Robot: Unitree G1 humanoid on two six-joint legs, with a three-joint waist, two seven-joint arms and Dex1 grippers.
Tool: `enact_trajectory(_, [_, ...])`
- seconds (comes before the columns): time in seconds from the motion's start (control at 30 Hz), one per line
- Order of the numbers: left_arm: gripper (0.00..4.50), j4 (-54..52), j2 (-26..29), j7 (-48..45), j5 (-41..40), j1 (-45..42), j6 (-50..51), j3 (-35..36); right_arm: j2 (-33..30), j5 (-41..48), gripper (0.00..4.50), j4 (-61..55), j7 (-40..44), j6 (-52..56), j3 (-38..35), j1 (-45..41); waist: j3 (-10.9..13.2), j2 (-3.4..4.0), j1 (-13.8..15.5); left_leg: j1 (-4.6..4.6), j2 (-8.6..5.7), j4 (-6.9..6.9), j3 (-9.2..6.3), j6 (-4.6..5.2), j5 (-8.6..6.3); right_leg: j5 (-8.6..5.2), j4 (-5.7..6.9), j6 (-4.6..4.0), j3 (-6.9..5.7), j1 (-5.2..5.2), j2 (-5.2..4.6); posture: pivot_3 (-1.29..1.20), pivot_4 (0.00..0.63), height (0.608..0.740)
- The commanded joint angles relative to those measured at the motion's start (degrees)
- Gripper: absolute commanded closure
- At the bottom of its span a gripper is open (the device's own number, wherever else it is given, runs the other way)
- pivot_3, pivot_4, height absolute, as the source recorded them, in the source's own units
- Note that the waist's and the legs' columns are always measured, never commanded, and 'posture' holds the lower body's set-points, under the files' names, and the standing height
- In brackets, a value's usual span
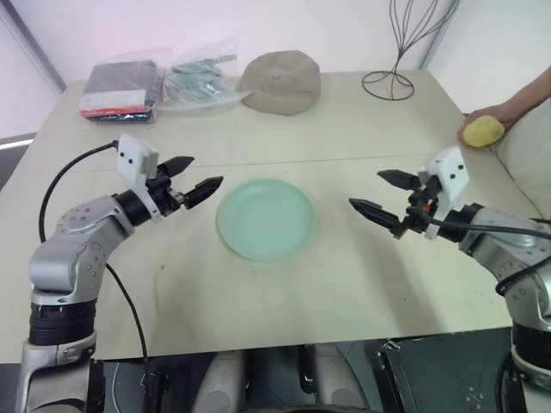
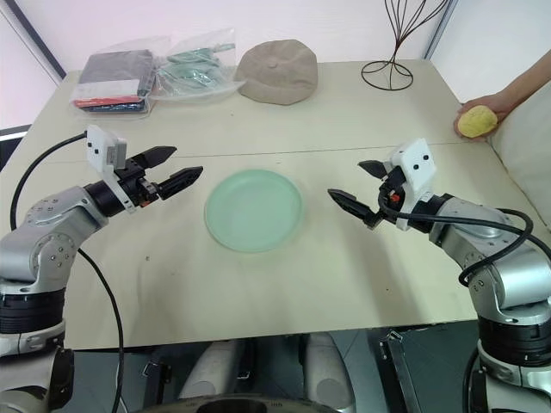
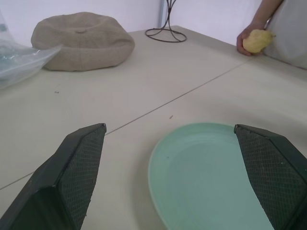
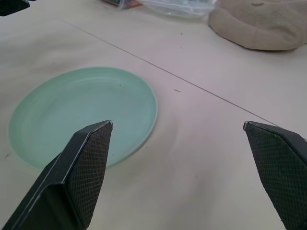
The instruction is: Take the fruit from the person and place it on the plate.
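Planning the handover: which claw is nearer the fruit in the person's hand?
Right. The right claw sits on the fruit's side of the plate, nearer to it. The left claw is across the plate, much farther away.

Plate (image 1: 265, 218) on the table (image 1: 344, 284), between your left claw (image 1: 191, 179) and right claw (image 1: 382, 193), apart from both. Cap (image 1: 281, 81) beyond the plate; bagged items (image 1: 155, 84) beyond your left claw; wire stand (image 1: 392, 82) beyond your right claw. Fruit (image 1: 483, 131) in the person's hand (image 1: 491, 119), right of your right claw, at the table edge
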Motion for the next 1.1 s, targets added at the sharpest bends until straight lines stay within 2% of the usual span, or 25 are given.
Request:
enact_trajectory(0.03, [0.02,-1.1,0.1,-0.2,0.1,-1.2,-0.8,0.0,-1.0,0.9,0.0,-2.7,-0.3,-0.2,-1.9,0.1,0.0,0.0,0.0,0.0,0.0,0.0,0.0,0.0,0.0,0.0,0.0,0.0,0.0,0.0,0.0,0.0,0.15,0.74])
enact_trajectory(0.53, [0.02,0.6,-0.4,-0.3,0.1,-3.1,-0.8,0.3,-0.8,3.1,0.0,-3.9,-3.0,2.8,-2.2,-1.7,0.0,0.0,0.0,0.0,0.0,0.01,0.0,0.0,0.0,0.0,0.01,0.0,0.0,0.0,0.0,0.0,0.15,0.74])
enact_trajectory(0.8, [0.02,3.5,-7.4,9.7,-7.4,-13.1,5.6,5.4,-0.6,2.8,0.0,-3.5,-3.6,2.3,-0.7,-2.1,0.0,-0.02,0.2,-0.02,-0.02,0.09,-0.01,0.01,0.0,0.01,0.0,0.03,-0.03,0.05,0.05,0.0,0.15,0.74])
enact_trajectory(1.1, [0.02,9.7,-13.2,16.8,-11.8,-23.9,9.8,6.4,-0.1,2.5,0.0,-3.1,-3.8,1.8,0.4,-2.9,0.0,-0.02,0.0,0.01,-0.01,0.09,-0.02,0.01,0.0,0.02,0.04,0.03,-0.02,0.05,0.14,0.0,0.15,0.74])
